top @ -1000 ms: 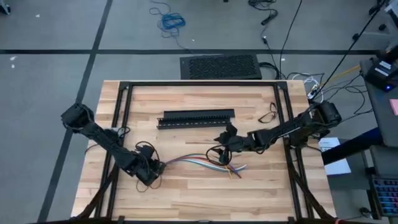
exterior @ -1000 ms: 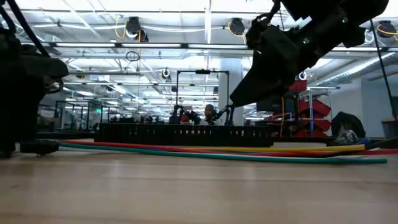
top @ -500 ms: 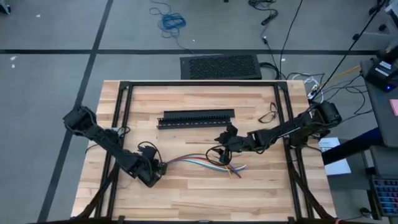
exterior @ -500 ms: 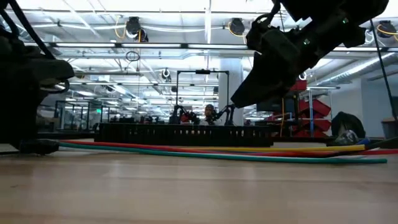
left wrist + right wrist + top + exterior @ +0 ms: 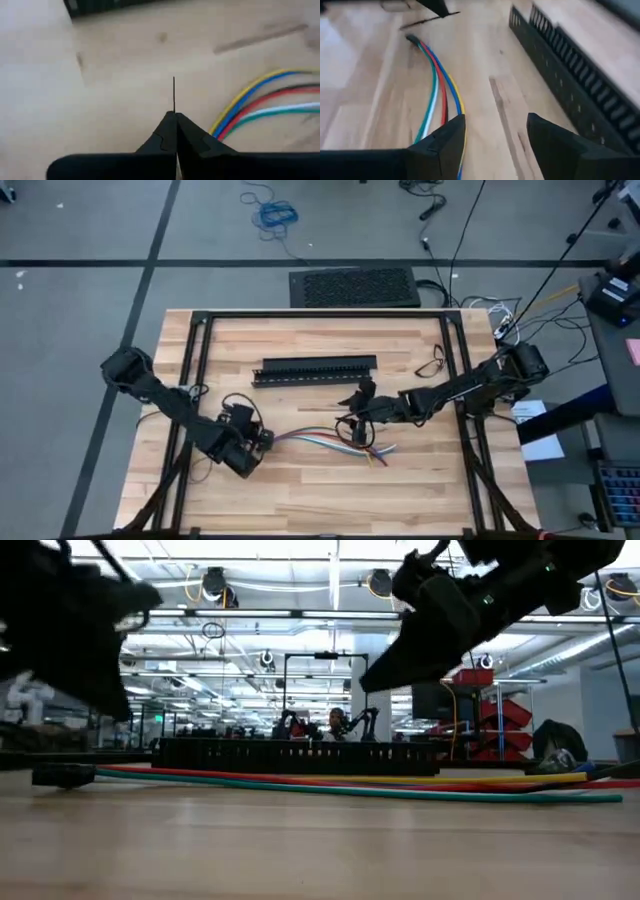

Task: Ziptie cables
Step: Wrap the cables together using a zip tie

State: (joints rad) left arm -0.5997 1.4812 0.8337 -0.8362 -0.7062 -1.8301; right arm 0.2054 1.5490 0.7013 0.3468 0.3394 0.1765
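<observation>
The cables (image 5: 325, 440), a loose bundle of coloured wires, lie flat on the wooden table; their left end (image 5: 412, 38) is a dark connector. My left gripper (image 5: 258, 442) hangs above the table just left of that end, shut on a thin black zip tie (image 5: 173, 94). My right gripper (image 5: 350, 423) is open above the right part of the cables (image 5: 440, 95), touching nothing. A long black slotted bar (image 5: 315, 370) lies flat farther back. My left gripper pinches one end of the zip tie (image 5: 173, 109) between its two fingertips (image 5: 167, 122). The strip sticks straight out ahead of the tips, along the fingers, toward the back of the table. It also shows in the right wrist view as a thin strip (image 5: 425, 21) slanting down from the gripper.
A black metal frame (image 5: 200, 330) runs along the table's far, left and right sides. A loose loop of dark wire (image 5: 432, 365) lies at the far right of the table. The slotted bar (image 5: 570, 80) lies close beside my right gripper.
My left gripper has risen off the table with the zip tie and moved a little toward the table's right edge, closer to the cables' left end. My right gripper has shifted slightly toward the table's left edge and risen a little. The cables have stayed put.
</observation>
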